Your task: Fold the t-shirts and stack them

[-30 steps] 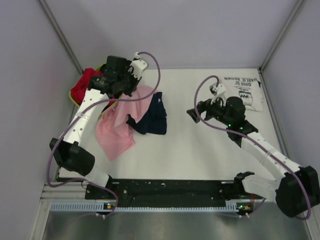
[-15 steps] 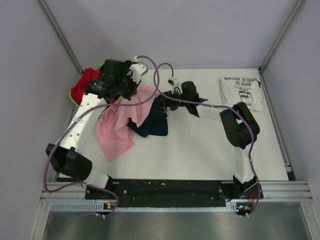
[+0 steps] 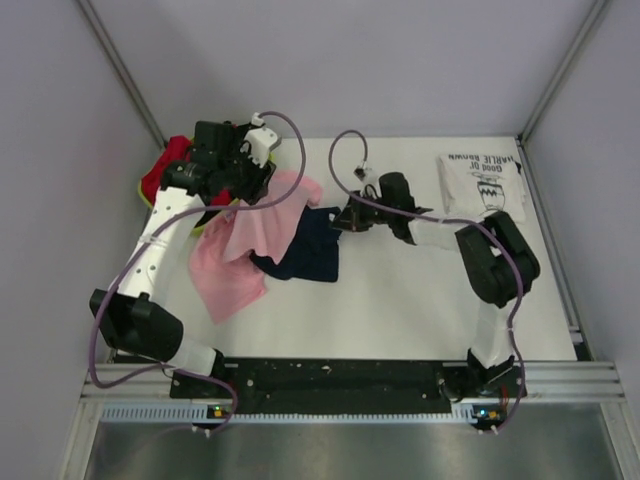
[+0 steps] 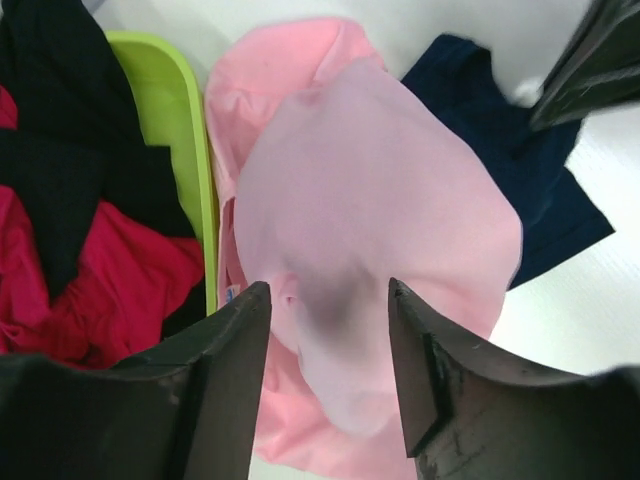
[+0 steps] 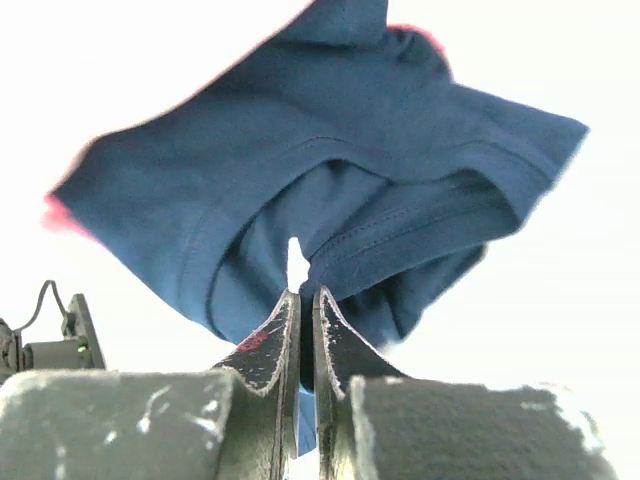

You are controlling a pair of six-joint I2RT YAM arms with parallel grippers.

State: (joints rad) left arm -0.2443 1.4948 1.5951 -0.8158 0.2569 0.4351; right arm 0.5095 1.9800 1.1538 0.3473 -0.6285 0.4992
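My right tool (image 5: 300,300) is clenched; the two fingers stand almost together with only a sliver of light between them, and a fold of the navy shirt (image 5: 330,150) is pinched at their tips; the rest of that shirt hangs out beyond the tool, one hemmed sleeve opening showing. From above, the navy shirt lies near the middle of the bench (image 3: 400,300), and my right tool bites its edge on the 3 o'clock side.

My left tool (image 4: 325,295) stands wide apart, jaws well spread; the light-pink shirt (image 4: 380,200) bulges up into the gap between them, close to the camera and blurred there; I cannot tell whether either finger presses it. The pink shirt runs from under that tool down toward 7 o'clock across the bench, its upper part lapping over the navy shirt's 10 o'clock corner.

At 9 o'clock of the pink shirt sits the lime-green basket (image 4: 175,110), red cloth (image 4: 100,290) and black cloth (image 4: 50,130) heaped inside; the white shirt (image 3: 482,185) with black lettering lies folded flat at the bench's 2 o'clock corner, well apart from both tools.
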